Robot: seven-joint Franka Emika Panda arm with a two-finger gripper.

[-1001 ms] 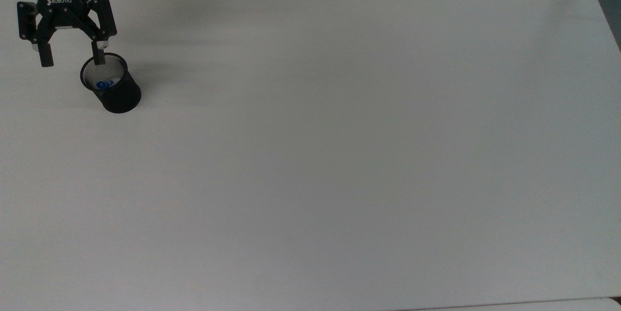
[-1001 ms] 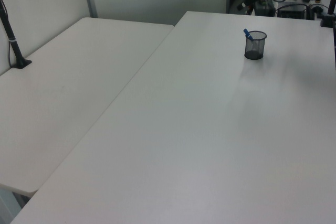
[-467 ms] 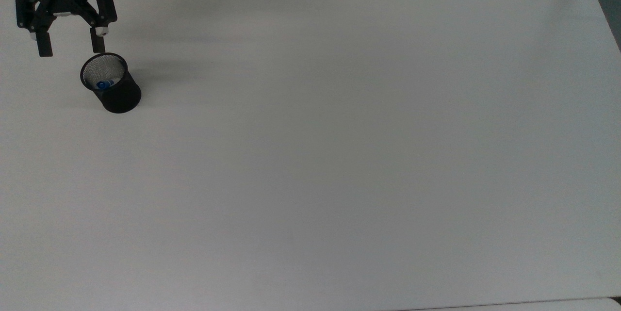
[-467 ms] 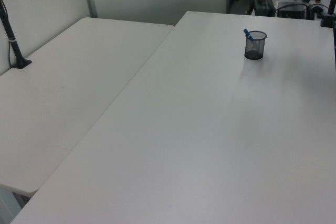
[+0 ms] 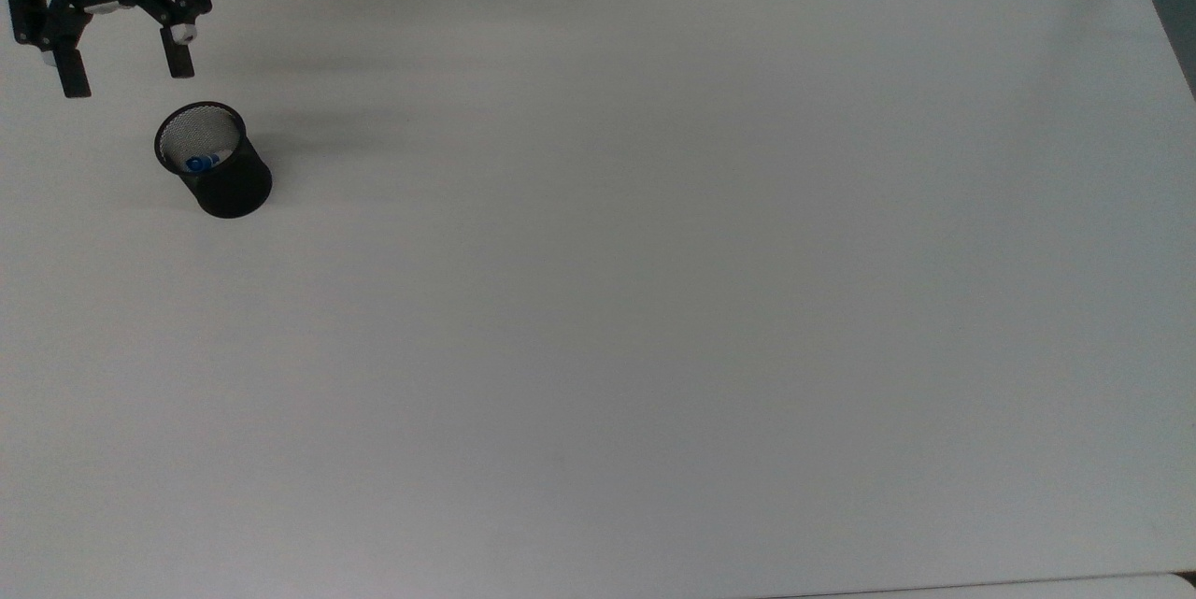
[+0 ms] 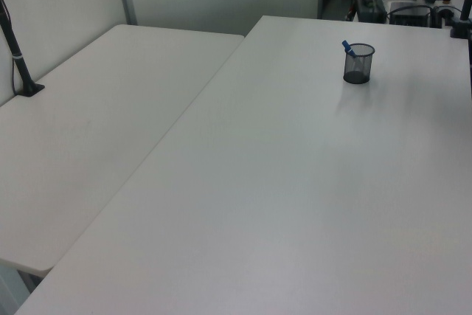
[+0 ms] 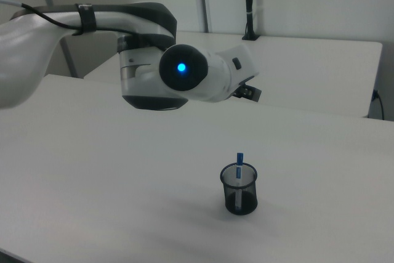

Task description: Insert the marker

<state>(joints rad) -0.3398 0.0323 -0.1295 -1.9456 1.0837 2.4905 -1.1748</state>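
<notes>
The white counter (image 5: 654, 300) takes up most of the top view. The left view adds a second white counter (image 6: 81, 130) butted against its side, with a black post (image 6: 18, 57) clamped at that one's far edge.

The right view gives the robot arm (image 7: 154, 66), a white and grey body with a blue light glowing on its joint, hanging above the counter at about 11 o'clock from the cup.

In the top view the gripper (image 5: 121, 80) sits at 11 o'clock from the cup, clear of its rim, released: its two black fingers are spread well apart with nothing between them.

The black mesh cup (image 5: 220, 174) stands upright near the top view's left edge.

The marker (image 7: 239, 163) is inside the cup. The top view shows just its blue end against the mesh wall. The right view shows it upright, the blue end poking above the rim; in the left view it leans toward 11 o'clock.
</notes>
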